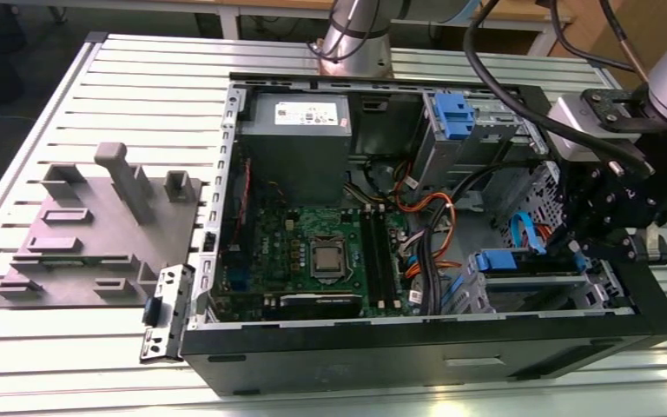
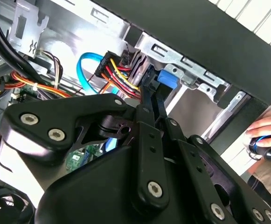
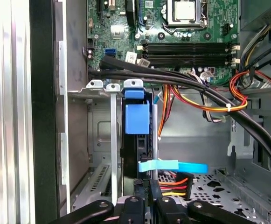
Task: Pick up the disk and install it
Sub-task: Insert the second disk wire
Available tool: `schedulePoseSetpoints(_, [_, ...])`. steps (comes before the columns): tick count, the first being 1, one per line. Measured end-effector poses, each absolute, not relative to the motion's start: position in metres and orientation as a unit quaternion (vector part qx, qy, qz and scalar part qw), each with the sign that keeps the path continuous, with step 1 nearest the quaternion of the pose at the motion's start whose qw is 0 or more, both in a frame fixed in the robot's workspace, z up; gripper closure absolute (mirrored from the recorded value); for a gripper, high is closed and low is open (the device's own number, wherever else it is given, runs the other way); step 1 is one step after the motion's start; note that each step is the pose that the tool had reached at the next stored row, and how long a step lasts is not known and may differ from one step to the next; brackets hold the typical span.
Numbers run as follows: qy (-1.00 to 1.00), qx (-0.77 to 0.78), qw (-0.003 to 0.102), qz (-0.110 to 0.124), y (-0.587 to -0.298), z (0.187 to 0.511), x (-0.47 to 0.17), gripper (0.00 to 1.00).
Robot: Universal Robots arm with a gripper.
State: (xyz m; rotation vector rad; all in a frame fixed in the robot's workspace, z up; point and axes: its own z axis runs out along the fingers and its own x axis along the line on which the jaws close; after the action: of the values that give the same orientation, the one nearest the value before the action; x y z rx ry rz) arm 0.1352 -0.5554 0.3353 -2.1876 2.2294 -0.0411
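You see the big black open computer case (image 1: 426,356) lying on the grey slatted aluminium table (image 1: 32,174), w/ its side panel off. Inside, at the far side, sits the grey power-supply box w/ white label (image 1: 299,117), and below it the green motherboard (image 1: 310,252) w/ the silver square processor (image 1: 327,258) in the middle. On the exterior view's left, beside the case, lies a grey plastic fixture w/ upright pegs (image 1: 90,226).

The black arm head (image 1: 611,208) is down in the case at the exterior view's right, above the metal drive cage (image 1: 542,291) near the front corner. The disk in its blue plastic carrier frame (image 3: 136,135) stands on its edge in that cage, between the thin metal rails; you see mostly the blue tab and the dark narrow side, approx. in the middle of the first wrist view. In the exterior view the blue tab (image 1: 496,260) shows just beside the arm head.

The black gripper (image 2: 150,95) has its two fingers close together, reaching toward the blue tab in the second wrist view; if they press the carrier or only stand next to it, you cannot tell. A light-blue flat data cable (image 3: 172,166) and a red-yellow-black power wire bundle (image 3: 175,186) lie near the gripper. A person's hand (image 2: 268,133) rests outside the case wall.
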Motion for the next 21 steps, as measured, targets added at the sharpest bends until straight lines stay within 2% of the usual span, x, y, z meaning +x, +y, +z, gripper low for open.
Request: schedulePoseSetpoints(21, [0.715, -0.699, 0.009, -0.013, -0.5554, 0.3271, 0.1340, 0.84])
